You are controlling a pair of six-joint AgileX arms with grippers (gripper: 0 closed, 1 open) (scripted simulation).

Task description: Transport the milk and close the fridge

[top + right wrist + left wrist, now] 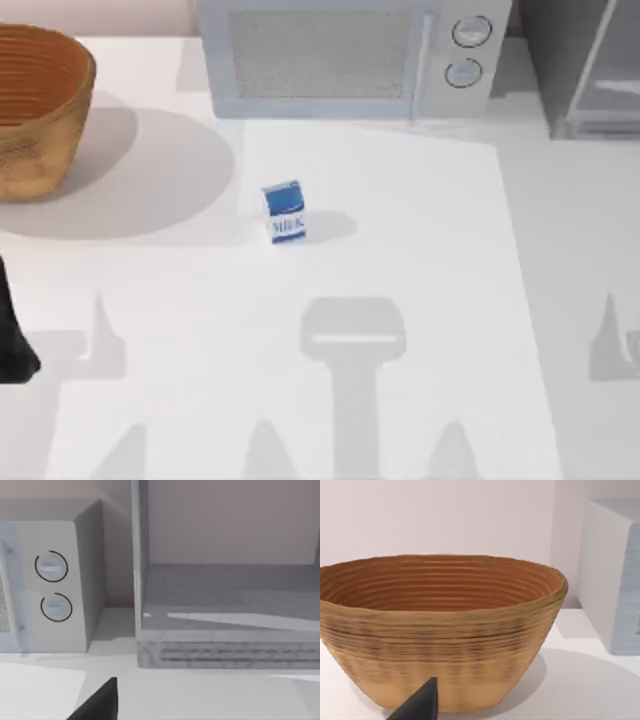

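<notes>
Centre of top view: small blue-and-white milk carton [285, 212] upright on white counter [420, 300] | open dark-grey fridge [590, 70] upper right | both hands' state: cannot tell

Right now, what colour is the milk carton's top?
Blue, above a white body on the milk; the top view shows it best.

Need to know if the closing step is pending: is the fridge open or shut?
Open. The right wrist view looks straight into the fridge, its bare inner floor visible.

text: "MILK" | colour: blue | on: milk [285, 211] carton front
</notes>
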